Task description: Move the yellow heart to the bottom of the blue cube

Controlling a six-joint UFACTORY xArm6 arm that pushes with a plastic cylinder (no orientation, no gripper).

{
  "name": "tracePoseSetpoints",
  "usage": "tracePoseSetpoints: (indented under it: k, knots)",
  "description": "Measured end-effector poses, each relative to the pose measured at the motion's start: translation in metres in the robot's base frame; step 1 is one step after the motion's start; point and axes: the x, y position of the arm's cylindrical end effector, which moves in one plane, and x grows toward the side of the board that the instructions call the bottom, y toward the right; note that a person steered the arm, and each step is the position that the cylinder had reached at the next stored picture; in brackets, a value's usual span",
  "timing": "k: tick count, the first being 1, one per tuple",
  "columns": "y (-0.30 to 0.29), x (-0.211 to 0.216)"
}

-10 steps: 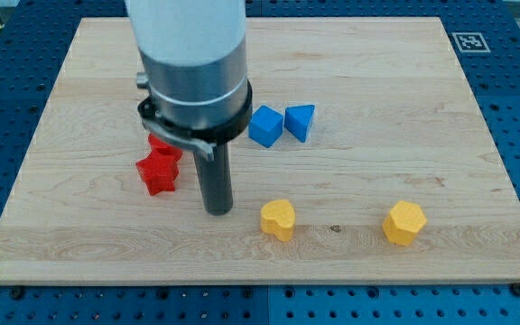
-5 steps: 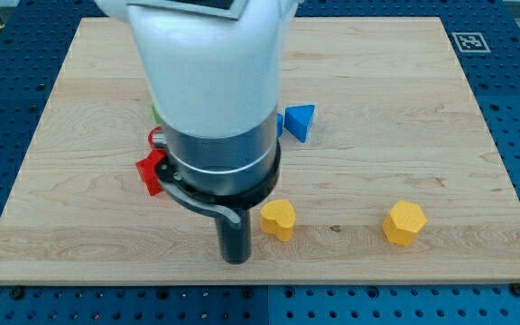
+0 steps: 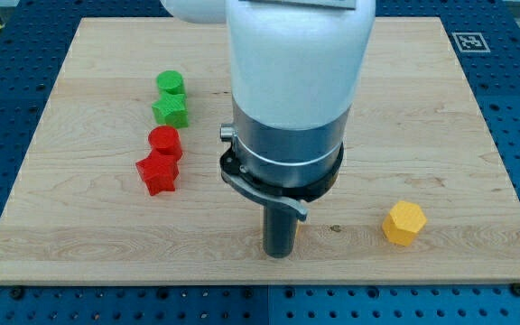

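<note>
My tip [image 3: 281, 254] rests on the wooden board [image 3: 79, 244] near its bottom edge, just right of the view's centre. The arm's wide grey and white body stands over the middle of the board. It hides the yellow heart and the blue cube, so I cannot tell where they lie or whether the tip touches the heart.
A yellow hexagonal block [image 3: 404, 222] lies to the right of the tip. At the left stand a green cylinder [image 3: 171, 83], a green star [image 3: 171, 111], a red cylinder [image 3: 164, 141] and a red star [image 3: 158, 172]. The blue triangular block is hidden too.
The arm has swung right and towards the view's bottom. It now covers the yellow heart and both blue blocks. The green and red blocks at the left have come into sight.
</note>
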Motion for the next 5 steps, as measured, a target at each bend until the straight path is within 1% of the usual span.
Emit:
tracePoseSetpoints:
  k: [5]
  knots:
    - [0.0,-0.071]
